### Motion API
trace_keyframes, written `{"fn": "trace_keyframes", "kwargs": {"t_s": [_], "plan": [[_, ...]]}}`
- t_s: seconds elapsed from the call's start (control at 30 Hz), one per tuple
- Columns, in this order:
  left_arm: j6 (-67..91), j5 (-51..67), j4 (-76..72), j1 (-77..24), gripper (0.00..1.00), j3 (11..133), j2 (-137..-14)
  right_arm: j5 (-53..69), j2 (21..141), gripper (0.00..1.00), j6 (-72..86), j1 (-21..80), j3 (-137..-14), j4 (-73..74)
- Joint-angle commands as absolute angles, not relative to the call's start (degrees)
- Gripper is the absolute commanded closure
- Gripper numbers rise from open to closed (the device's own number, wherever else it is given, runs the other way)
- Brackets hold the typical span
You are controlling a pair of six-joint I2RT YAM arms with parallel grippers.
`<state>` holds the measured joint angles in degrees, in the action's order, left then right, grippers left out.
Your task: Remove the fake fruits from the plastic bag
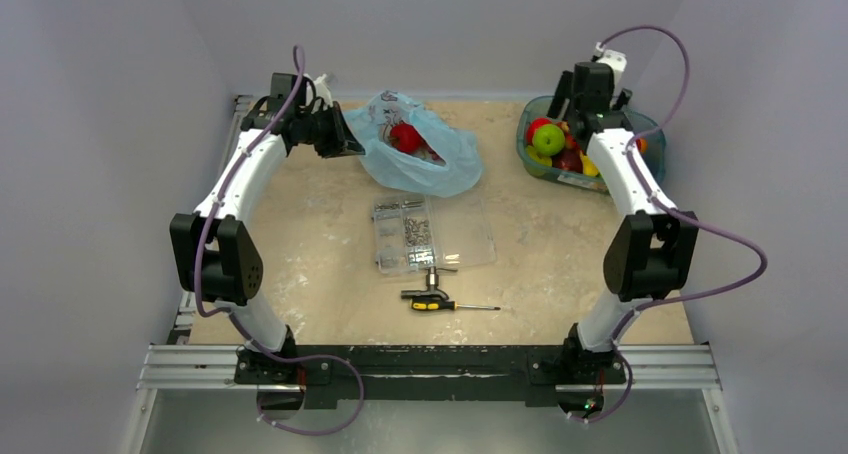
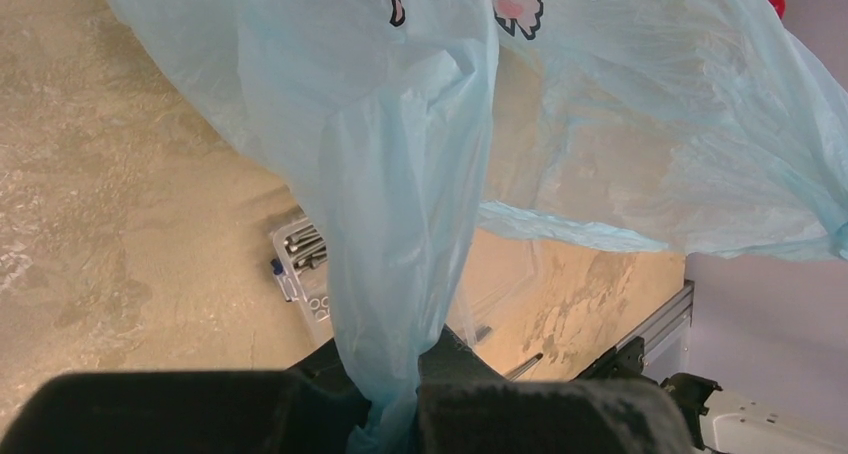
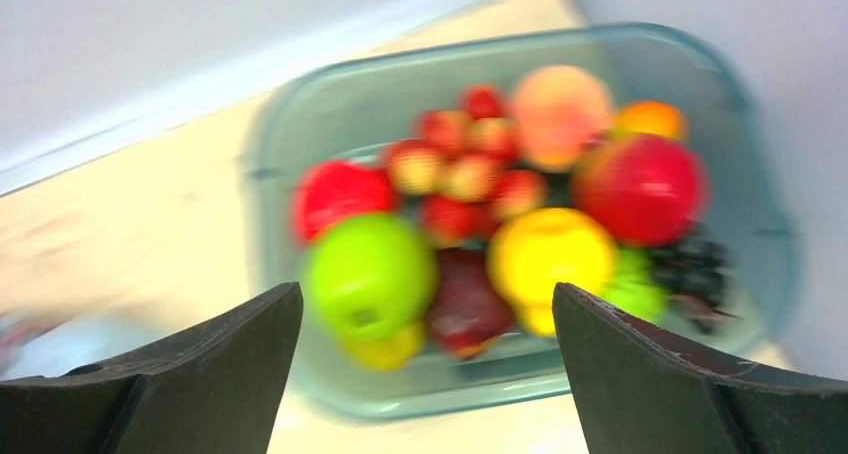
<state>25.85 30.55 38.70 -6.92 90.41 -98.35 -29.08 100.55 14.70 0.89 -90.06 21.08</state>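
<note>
So at this moment your left gripper (image 2: 395, 399) had its jaws pressed together on a bunched fold of the plastic bag (image 1: 440, 169). In the left wrist view the light blue film ran straight up out of the pinch, and there was no gap between the fingers (image 2: 540, 414) apart from the plastic itself. The bag sat at the far edge of the desk (image 1: 320, 234), a bit left of the middle, mouth open. One red fruit (image 1: 404, 137) was showing inside it, with something darker just beside that I couldn't make out.

Your right gripper (image 3: 425, 294) was spread wide and held nothing. It hung over the teal tub (image 3: 400, 64) in the far right corner, apart from everything in it. That view was blurry, but the green apple (image 3: 368, 274) lay in the tub among red and yellow fruits.

The compartment box (image 1: 432, 234) of screws was around the middle of the desk. A screwdriver (image 1: 440, 304) lay just beside it, toward the near edge.
</note>
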Motion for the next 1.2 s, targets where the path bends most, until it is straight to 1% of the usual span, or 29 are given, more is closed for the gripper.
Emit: {"fn": "trace_keyframes", "kwargs": {"t_s": [0.0, 0.17, 0.3, 0.37, 0.47, 0.57, 0.67, 0.77, 0.87, 1.0, 1.17], "plan": [[24.2, 29.7, 38.5, -7.6, 1.00, 90.6, -95.7, -14.8, 94.4, 0.06, 17.3, 9.9, -91.5, 17.9], [22.4, 26.5, 39.8, -8.1, 1.00, 90.7, -94.9, -7.1, 89.0, 0.07, 19.5, 21.4, -91.3, 11.0], [21.1, 24.6, 40.6, -8.4, 1.00, 90.8, -94.4, -6.2, 87.1, 0.11, 21.3, 29.5, -92.5, 5.7], [20.2, 24.0, 41.3, -8.4, 1.00, 91.2, -94.4, -4.8, 87.0, 0.17, 22.4, 33.3, -91.9, 1.9], [17.2, 20.8, 42.9, -8.4, 1.00, 92.0, -94.3, -3.2, 88.3, 0.34, 23.9, 38.1, -89.2, -5.5], [15.6, 18.2, 43.4, -8.5, 1.00, 91.4, -94.3, -3.1, 91.8, 0.44, 23.2, 41.8, -89.2, -7.6], [14.8, 18.4, 43.5, -8.8, 1.00, 91.1, -94.2, -5.6, 96.2, 0.47, 21.4, 43.3, -90.5, -5.7], [13.6, 17.5, 43.9, -9.4, 1.00, 90.6, -94.2, -10.1, 99.1, 0.53, 19.5, 43.3, -89.1, -5.2], [13.0, 17.2, 45.4, -9.4, 1.00, 89.8, -94.9, -14.1, 101.1, 0.61, 17.8, 43.2, -85.5, -5.6], [12.9, 15.5, 48.6, -9.4, 1.00, 90.5, -98.3, -20.8, 104.2, 0.63, 14.2, 43.0, -79.5, -9.8], [15.4, 15.6, 48.5, -9.4, 1.00, 90.4, -103.3, -24.6, 110.6, 0.63, 12.5, 39.9, -78.3, -14.7]]}}
